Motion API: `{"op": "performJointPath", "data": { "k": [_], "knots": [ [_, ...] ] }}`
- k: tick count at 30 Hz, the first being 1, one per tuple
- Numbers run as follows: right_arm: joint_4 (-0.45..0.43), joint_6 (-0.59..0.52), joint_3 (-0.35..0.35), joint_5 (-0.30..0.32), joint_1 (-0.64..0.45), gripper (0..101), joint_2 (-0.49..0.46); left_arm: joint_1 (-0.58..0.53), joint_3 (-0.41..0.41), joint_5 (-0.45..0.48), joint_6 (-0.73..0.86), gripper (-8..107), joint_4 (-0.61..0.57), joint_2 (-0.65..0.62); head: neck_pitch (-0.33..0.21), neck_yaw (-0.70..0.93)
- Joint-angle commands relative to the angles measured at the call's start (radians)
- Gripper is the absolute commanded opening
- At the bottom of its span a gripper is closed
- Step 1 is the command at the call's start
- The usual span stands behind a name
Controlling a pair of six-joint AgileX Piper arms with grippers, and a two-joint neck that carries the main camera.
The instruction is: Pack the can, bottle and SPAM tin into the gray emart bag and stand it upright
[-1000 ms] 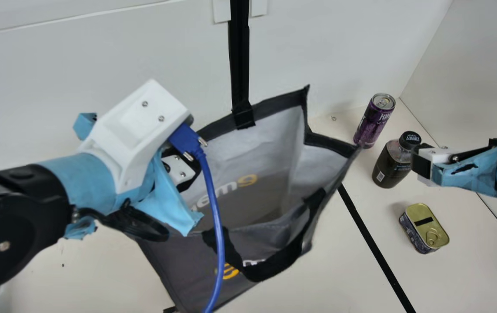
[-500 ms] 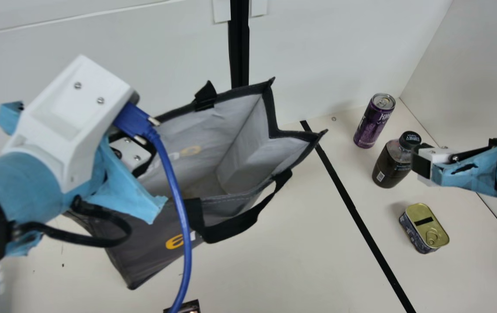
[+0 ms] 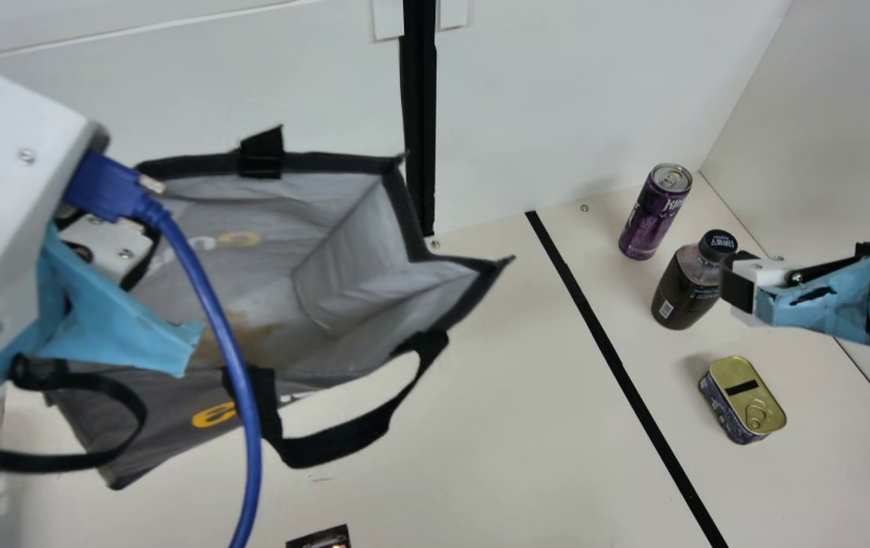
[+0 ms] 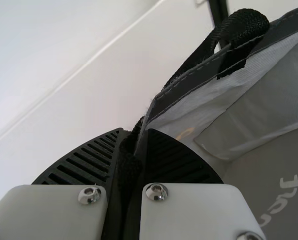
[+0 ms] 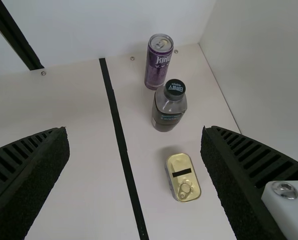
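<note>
We've swung the bag [image 3: 358,274] leftward, left end effector [image 4: 134,131] gripping its rim, likely positioning it; next we should steady it, right end effector [image 5: 134,129] open.

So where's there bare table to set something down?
Mainly between the bag and the black line, with a narrower patch between that line and the tin. It's crowded at the back right, where can and bottle stand close together.

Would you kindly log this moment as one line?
left hand: shut on bag | bag: mouth open | right hand: open, empty | can, bottle, tin: on table, outside bag
</note>
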Motion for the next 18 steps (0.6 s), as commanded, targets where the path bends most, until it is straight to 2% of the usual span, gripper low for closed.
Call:
{"op": "performJointPath", "data": {
  "k": [1, 8, 13, 18],
  "knots": [
    [0.000, 0.000, 0.000, 0.000, 0.000, 95, 0.000, -0.012, 0.027, 0.001, -0.036, -8, 0.110, -0.016, -0.024, -0.001],
    [0.000, 0.000, 0.000, 0.000, 0.000, 95, 0.000, -0.069, 0.158, 0.001, -0.177, -8, 0.353, -0.086, -0.024, -0.001],
    [0.000, 0.000, 0.000, 0.000, 0.000, 95, 0.000, -0.105, 0.304, 0.001, -0.305, -8, 0.497, -0.143, -0.024, -0.001],
    [0.000, 0.000, 0.000, 0.000, 0.000, 95, 0.000, -0.121, 0.462, 0.001, -0.436, -8, 0.590, -0.191, -0.024, -0.001]
  ]
}}
